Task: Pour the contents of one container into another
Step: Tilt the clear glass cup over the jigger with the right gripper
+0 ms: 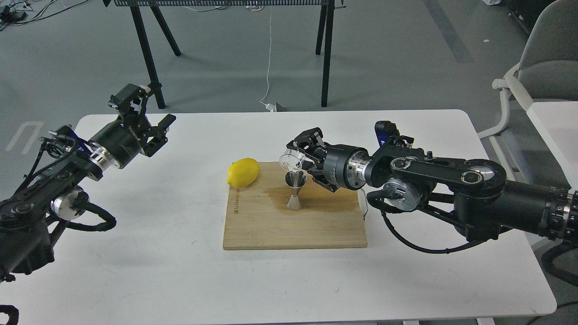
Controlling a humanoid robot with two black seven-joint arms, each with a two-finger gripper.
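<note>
Head view: our right gripper (299, 157) is clamped on the cup (290, 161), a clear round glass tipped on its side with its rim just over the jigger (295, 191). We see one jigger, shiny steel and hourglass-shaped, upright on a rectangular wooden board (294, 225) with a damp patch beside it. One glossy yellow lemon (243, 172) sits at the board's far left corner. Our left gripper (149, 118) hangs empty over the white table (158, 262), fingers apart.
</note>
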